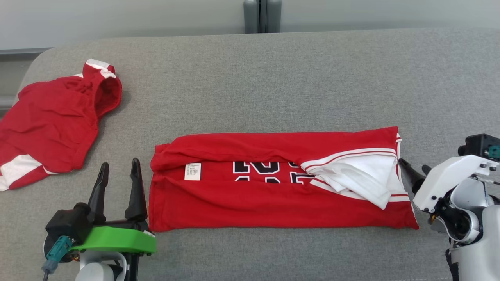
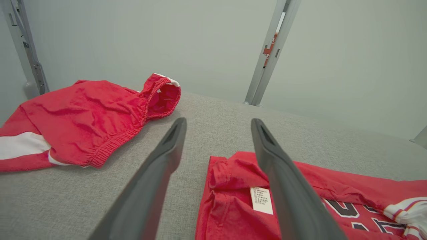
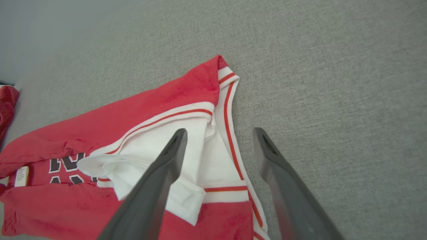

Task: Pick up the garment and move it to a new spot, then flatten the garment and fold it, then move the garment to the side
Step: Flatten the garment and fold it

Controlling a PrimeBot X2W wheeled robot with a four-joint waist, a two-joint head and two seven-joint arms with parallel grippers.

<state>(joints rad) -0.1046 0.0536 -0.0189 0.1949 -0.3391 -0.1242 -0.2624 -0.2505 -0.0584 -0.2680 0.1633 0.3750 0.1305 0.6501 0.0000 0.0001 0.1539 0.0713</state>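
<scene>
The red jersey [image 1: 273, 183] lies in the middle of the frame, folded into a long strip running left to right. The left gripper [image 1: 120, 163] sits just beside its left end, the right gripper [image 1: 413, 166] just beside its right end. Both are spread wide and hold nothing.

Black-and-white lettering [image 1: 269, 168] on the red garment [image 1: 273, 207] is mostly covered by the garment's own folds and cannot be read. Print on the white label [image 1: 192, 171] is too small to tell. The second red garment [image 1: 50, 121] is cut off by the head view's left edge. The right gripper [image 1: 412, 164] is largely hidden behind its white wrist housing [image 1: 445, 179].
</scene>
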